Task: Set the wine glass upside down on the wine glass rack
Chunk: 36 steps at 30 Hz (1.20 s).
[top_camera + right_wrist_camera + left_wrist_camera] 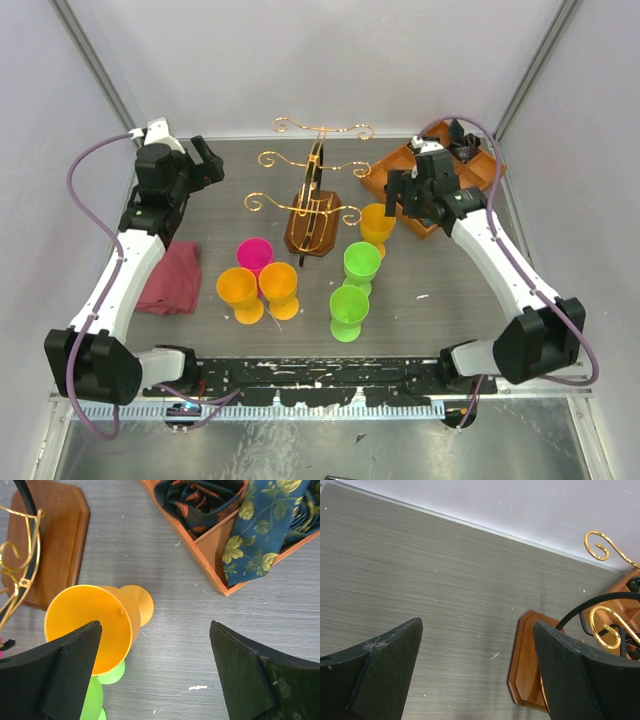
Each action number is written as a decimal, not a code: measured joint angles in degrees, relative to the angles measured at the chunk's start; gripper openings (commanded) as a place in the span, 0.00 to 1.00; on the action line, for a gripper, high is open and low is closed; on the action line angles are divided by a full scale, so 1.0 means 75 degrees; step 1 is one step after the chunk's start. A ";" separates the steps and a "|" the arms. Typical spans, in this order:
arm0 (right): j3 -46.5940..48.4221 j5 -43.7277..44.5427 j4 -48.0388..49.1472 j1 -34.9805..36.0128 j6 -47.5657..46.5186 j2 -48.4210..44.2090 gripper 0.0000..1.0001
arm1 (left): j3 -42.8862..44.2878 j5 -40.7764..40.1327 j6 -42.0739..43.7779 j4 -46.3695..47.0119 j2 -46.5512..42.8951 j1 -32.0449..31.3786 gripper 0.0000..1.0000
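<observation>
The wine glass rack (312,218) stands mid-table: a dark brown wooden base with gold wire arms ending in scrolls, none of them holding a glass. Several plastic wine glasses stand upright around it. An orange one (377,228) is just right of the base, two green ones (361,265) in front, and a pink one (254,256) and two orange ones (238,293) to the left. My right gripper (155,625) is open and empty above the table, with the orange glass (95,625) under its left finger. My left gripper (477,625) is open and empty at far left, with the rack base (530,665) by its right finger.
An orange wooden compartment tray (395,165) holding patterned ties (260,515) sits at the back right, close behind my right gripper (400,192). A red cloth (172,278) lies at the left, under the left arm. Gold scrolls (600,547) show near my left gripper (208,160).
</observation>
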 measured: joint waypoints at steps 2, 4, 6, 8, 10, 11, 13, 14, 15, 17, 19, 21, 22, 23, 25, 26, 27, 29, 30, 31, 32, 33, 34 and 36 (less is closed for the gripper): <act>-0.0076 -0.0090 0.0035 0.0000 -0.0026 0.0271 0.91 | 0.0000 0.0029 -0.0064 -0.0076 0.0000 0.0000 0.98; -0.0140 -0.0207 0.0044 0.0000 -0.0052 0.0463 0.87 | 0.0000 0.0067 -0.0117 -0.0122 0.0000 0.0000 0.98; -0.0198 -0.0344 0.0047 0.0000 -0.0111 0.0597 0.80 | 0.0000 0.0093 -0.0134 -0.0184 0.0000 0.0000 0.98; -0.0268 -0.0399 0.0050 0.0000 -0.0143 0.0624 0.67 | 0.0000 0.0102 -0.0131 -0.0265 0.0012 0.0000 0.98; -0.0344 -0.0452 0.0052 0.0000 -0.0195 0.0621 0.48 | 0.0000 0.0117 -0.0134 -0.0306 0.0052 0.0000 0.98; -0.0376 -0.0484 0.0052 0.0000 -0.0221 0.0621 0.38 | 0.0000 0.0122 -0.0134 -0.0312 0.0079 0.0000 0.98; -0.0425 -0.0554 0.0044 0.0000 -0.0271 0.0621 0.22 | 0.0000 0.0137 -0.0134 -0.0356 0.0119 0.0000 0.98; -0.0428 -0.0586 0.0041 0.0000 -0.0262 0.0621 0.16 | 0.0000 0.0140 -0.0137 -0.0399 0.0128 0.0000 0.98; -0.0428 -0.0600 0.0044 0.0000 -0.0306 0.0621 0.10 | 0.0000 0.0140 -0.0137 -0.0425 0.0131 0.0000 0.98; -0.0428 -0.0615 0.0041 0.0000 -0.0332 0.0621 0.02 | 0.0000 0.0140 -0.0149 -0.0504 0.0131 0.0000 0.98; -0.0428 -0.0612 0.0041 0.0000 -0.0356 0.0621 0.01 | 0.0000 0.0140 -0.0175 -0.0589 0.0131 0.0000 0.98; -0.0428 -0.0586 0.0029 0.0000 -0.0364 0.0621 0.01 | 0.0006 0.0134 -0.0192 -0.0656 0.0131 -0.0006 0.98; -0.0428 -0.0557 0.0012 0.0000 -0.0364 0.0621 0.01 | 0.0026 0.0114 -0.0195 -0.0705 0.0131 -0.0023 0.98; -0.0417 -0.0525 -0.0017 0.0000 -0.0361 0.0621 0.01 | 0.0061 0.0076 -0.0195 -0.0743 0.0134 -0.0041 0.98; -0.0239 -0.0262 -0.0300 0.0003 -0.0364 0.0621 0.01 | 0.0286 -0.0038 -0.0204 -0.0903 0.0169 -0.0102 0.98; -0.0087 -0.0082 -0.0472 0.0003 -0.0367 0.0621 0.01 | 0.0481 -0.0099 -0.0219 -0.1026 0.0221 -0.0131 0.98; 0.0108 0.0119 -0.0662 0.0006 -0.0370 0.0627 0.01 | 0.0731 -0.0163 -0.0233 -0.1154 0.0291 -0.0163 0.98; 0.0912 0.0793 -0.1195 0.0009 -0.0437 0.0699 0.01 | 0.1303 -0.0291 -0.0268 -0.1300 0.0487 -0.0210 0.98; 0.1411 0.1105 -0.1378 0.0009 -0.0504 0.0755 0.01 | 0.1597 -0.0364 -0.0280 -0.1381 0.0583 -0.0242 0.98; 0.1906 0.1396 -0.1486 0.0009 -0.0577 0.0778 0.01 | 0.1824 -0.0428 -0.0286 -0.1422 0.0650 -0.0271 0.98; 0.2340 0.1638 -0.1539 0.0009 -0.0638 0.0790 0.01 | 0.2022 -0.0498 -0.0289 -0.1472 0.0697 -0.0303 0.98; 0.2766 0.1868 -0.1571 0.0009 -0.0720 0.0787 0.01 | 0.2154 -0.0551 -0.0291 -0.1507 0.0720 -0.0323 0.98; 0.3089 0.2043 -0.1568 0.0006 -0.0775 0.0764 0.01 | 0.2226 -0.0577 -0.0300 -0.1515 0.0726 -0.0344 0.98; 0.3643 0.2323 -0.1498 0.0000 -0.0921 0.0659 0.01 | 0.2328 -0.0577 -0.0309 -0.1542 0.0726 -0.0388 0.98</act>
